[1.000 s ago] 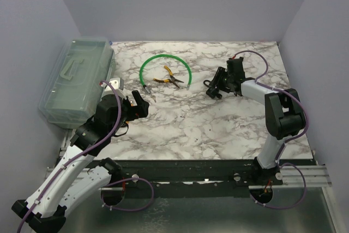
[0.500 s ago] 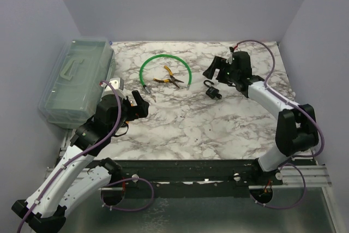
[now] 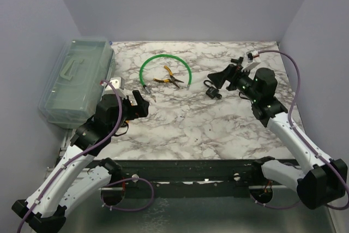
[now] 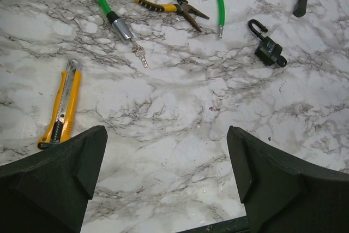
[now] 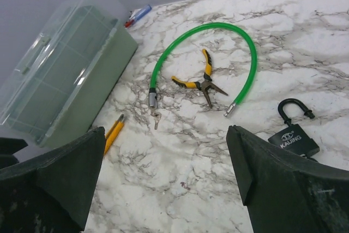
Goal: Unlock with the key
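Observation:
The black padlock [image 3: 212, 90] lies on the marble table, also seen in the left wrist view [image 4: 268, 51] and the right wrist view [image 5: 294, 138]. The tiny silvery key [image 4: 140, 56] lies flat beside the metal end of a green cable [image 4: 121, 27]; in the right wrist view the key [image 5: 157, 117] shows left of centre. My right gripper [image 3: 226, 73] hovers open just right of the padlock and holds nothing [image 5: 166, 135]. My left gripper [image 3: 140, 105] stands open near the key, empty, above bare marble [image 4: 166, 135].
A green cable loop [image 3: 163, 58] surrounds yellow-handled pliers [image 3: 168, 79]. A yellow utility knife [image 4: 62, 110] lies left of the key. A translucent green toolbox [image 3: 76, 77] fills the left edge. Grey walls close the table's sides and back.
My right gripper opened and rose, away from the padlock, which stays on the table. The left arm has not moved.

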